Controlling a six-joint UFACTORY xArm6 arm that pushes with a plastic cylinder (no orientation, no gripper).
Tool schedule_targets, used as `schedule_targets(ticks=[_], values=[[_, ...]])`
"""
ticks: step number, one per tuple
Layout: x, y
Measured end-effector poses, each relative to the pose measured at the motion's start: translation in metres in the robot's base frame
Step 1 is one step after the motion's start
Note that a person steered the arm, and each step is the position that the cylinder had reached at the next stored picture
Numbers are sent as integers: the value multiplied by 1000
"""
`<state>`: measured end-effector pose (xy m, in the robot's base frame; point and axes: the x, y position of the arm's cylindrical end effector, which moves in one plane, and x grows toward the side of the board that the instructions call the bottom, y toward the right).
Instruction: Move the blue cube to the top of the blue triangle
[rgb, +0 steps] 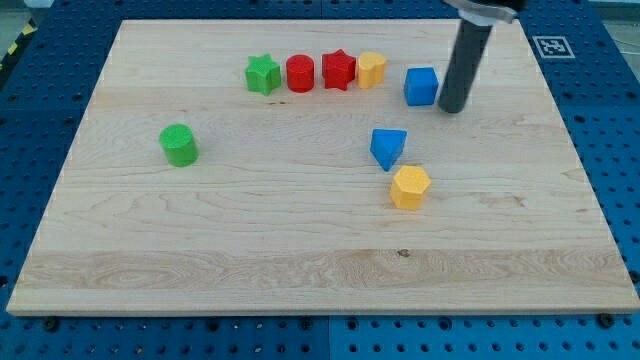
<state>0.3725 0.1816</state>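
Blue cube up-right of blue triangle, apart from it; yellow hexagon touching triangle's lower right. Rod upright, my tip just right of cube. No pincer fitted.

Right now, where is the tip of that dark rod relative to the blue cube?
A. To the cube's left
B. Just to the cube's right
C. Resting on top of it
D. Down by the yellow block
B: my tip sits close beside the blue cube, on the view's right of it.
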Motion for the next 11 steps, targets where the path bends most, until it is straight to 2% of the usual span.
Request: schedule_targets(ticks=[1, 3, 4, 10, 11], values=[[-3, 40], [-76, -45], [-81, -49], [56, -32], [63, -33]])
